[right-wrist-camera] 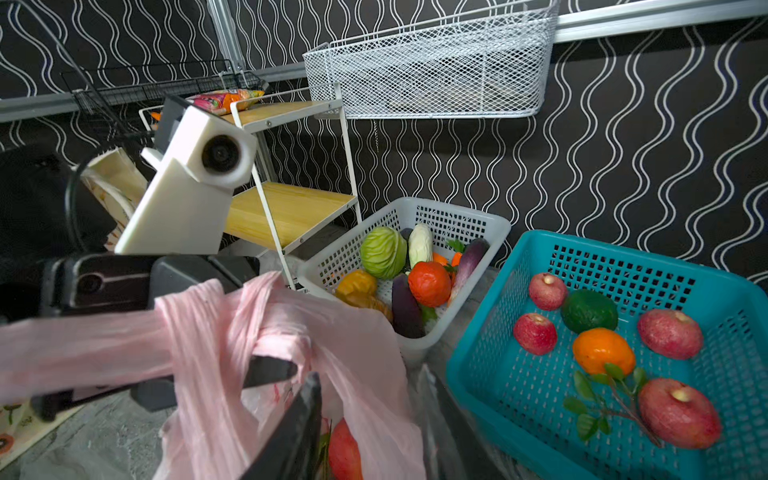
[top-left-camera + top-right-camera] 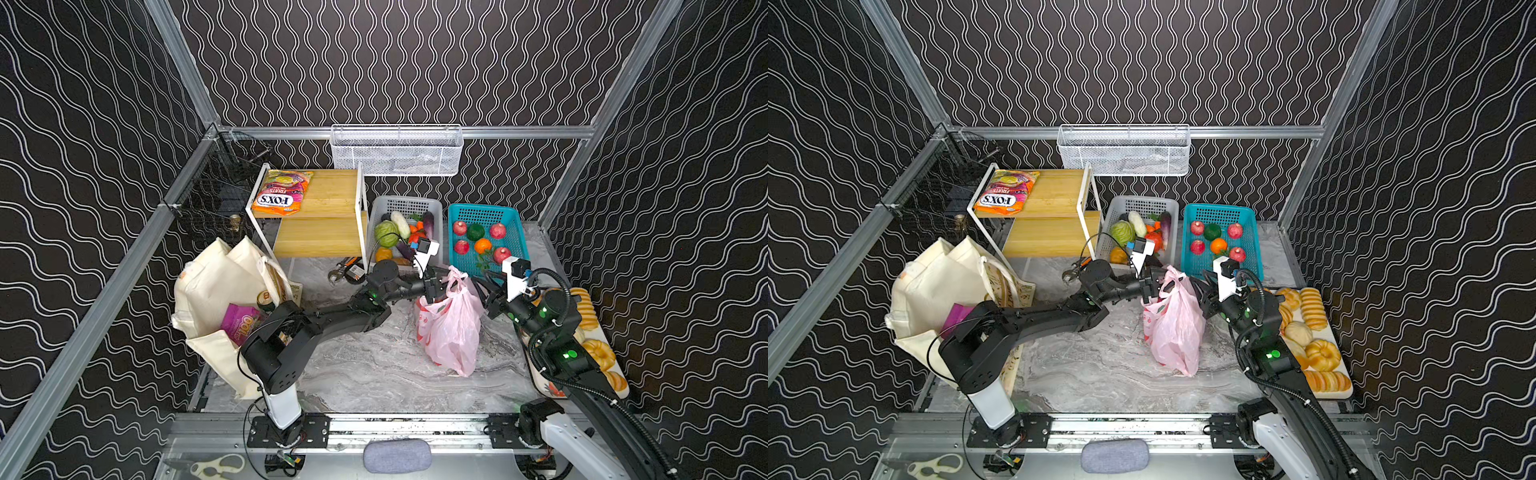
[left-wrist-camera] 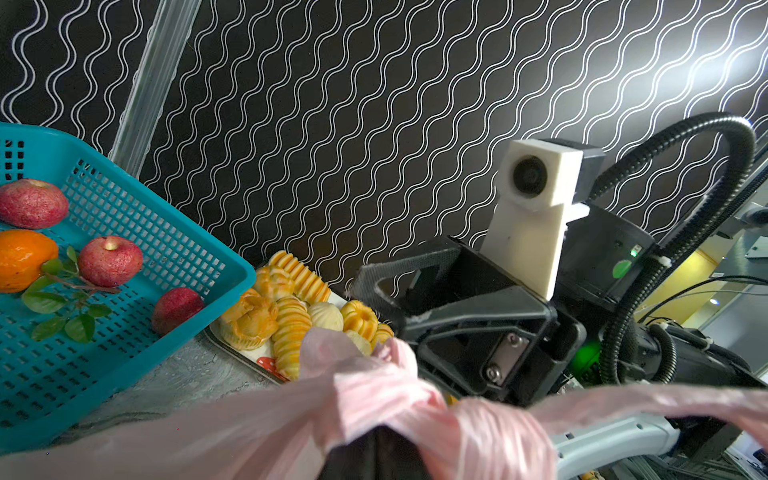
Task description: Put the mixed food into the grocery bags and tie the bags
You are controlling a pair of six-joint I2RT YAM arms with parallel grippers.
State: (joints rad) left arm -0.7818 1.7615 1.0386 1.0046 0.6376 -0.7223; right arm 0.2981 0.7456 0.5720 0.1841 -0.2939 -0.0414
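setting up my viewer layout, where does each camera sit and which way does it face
Top view: high at the front, looking down and back at the table; both arms show.
Top view: beside it, same aim and arms.
Left wrist: on the left arm, facing the right gripper and bread tray; itself barely shown.
Right wrist: on the right arm, facing the left gripper and shelf; own fingers show.
Shared by all: pink bag, teal basket.

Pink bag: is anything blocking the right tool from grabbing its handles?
Nothing visible blocks it. The right tool is right at the bunched handles of the pink bag, with plastic lying between its fingers. The left tool pinches the bag's top from the opposite side.
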